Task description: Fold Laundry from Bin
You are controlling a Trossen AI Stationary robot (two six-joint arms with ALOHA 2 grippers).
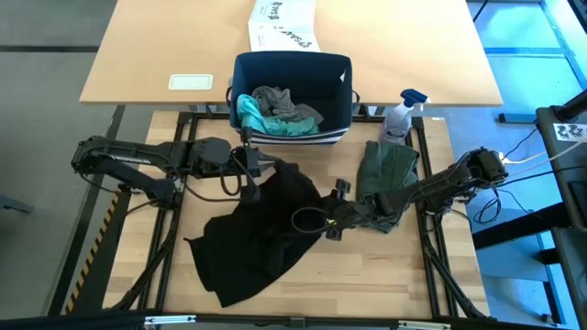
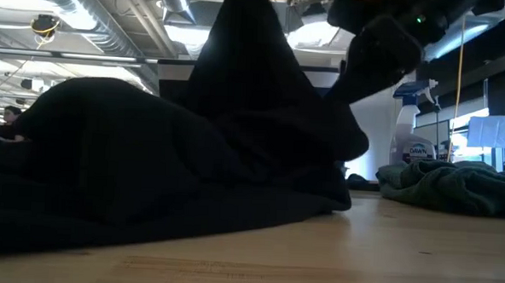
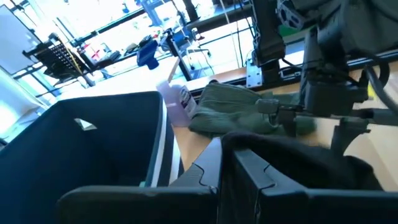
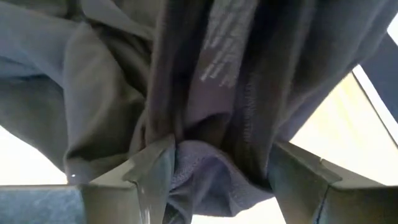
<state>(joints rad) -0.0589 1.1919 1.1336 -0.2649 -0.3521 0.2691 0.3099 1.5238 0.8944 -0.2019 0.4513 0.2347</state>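
Observation:
The large black T-shirt [image 1: 261, 229] lies spread on the table. Its far part is drawn up into a peak [image 2: 241, 21] under my left gripper [image 1: 255, 165], which is shut on it just in front of the bin [image 1: 292, 96]. The navy bin holds a grey piece [image 1: 280, 101] and a teal piece [image 1: 249, 112]. My right gripper [image 1: 332, 215] stands open at the shirt's right edge, with hanging folds of the shirt [image 4: 205, 93] between its fingers. An olive-green piece [image 1: 385, 174] lies bunched on the table at the right. My left gripper pinches a bunch of the black T-shirt's far part [image 3: 273, 149] between its two fingers, coming nearly level from the table's left. That part is lifted clear and the cloth slopes down from it to the table. My right gripper's open fingers stand on either side of a hanging bunch of the shirt. A fold [image 4: 186, 162] lies against one finger [image 4: 152, 171]; the other finger [image 4: 298, 171] also touches the cloth.
A spray bottle [image 1: 402, 115] stands to the right of the bin, beside the olive-green piece. A white printed box [image 1: 282, 26] sits on the tan desk behind the bin. Bare table shows along the near edge [image 1: 367, 275].

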